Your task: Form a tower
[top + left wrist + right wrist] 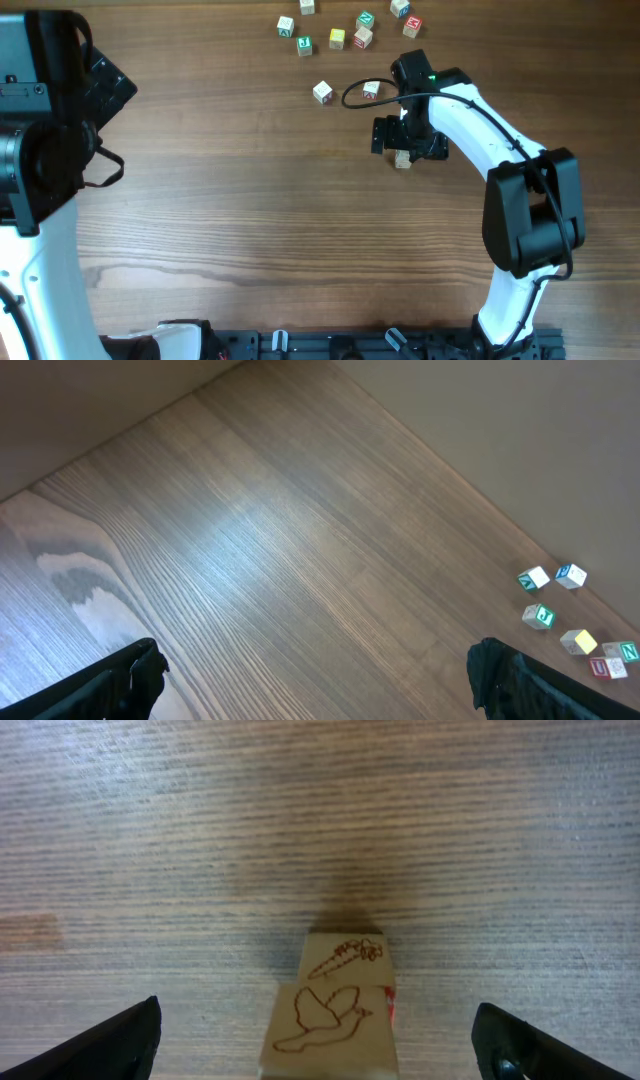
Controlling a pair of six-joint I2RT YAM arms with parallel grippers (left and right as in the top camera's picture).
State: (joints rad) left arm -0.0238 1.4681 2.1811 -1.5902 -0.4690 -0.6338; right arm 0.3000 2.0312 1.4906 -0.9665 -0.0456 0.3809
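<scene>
**A:** Left side first. Status?

**B:** The left gripper (318, 678) hangs over bare table (280, 540). Jaws are spread full wide with nothing between them, well apart from the work.

**A:** Stock?

**B:** The loose cubes (337, 38) are scattered along the far edge, centre-right. Two more sit nearer the tower.

**A:** And the tower itself?

**B:** The tower (402, 159) stands on the table right of centre, directly under the right arm's hand. From the wrist view I read it as two high: carrot cube (346, 953) at the table, bird cube (328, 1015) on top. Edges look roughly flush, but I can't tell the exact offset.

**A:** Right hand?

**B:** The right gripper (407, 142) is also full wide, with one finger on each side of the column and clear gaps on both sides. It's touching nothing and holding nothing.

**A:** Handling?

**B:**
- **Material:** My read is light wood, rigid, so it won't crush.
- **Stability:** The faces look smooth and the cubes only rest on each other. A sideways nudge would shear or topple the column.
- **Grip:** If it must be gripped, pads should go flat on two opposite side faces, spanning the seam so both cubes are clamped.
- **Avoid:** Corners. Gripping the lower cube alone would leave the top one riding loose.
- **Adding cubes:** Lower each one straight down, square to the top face.
</scene>
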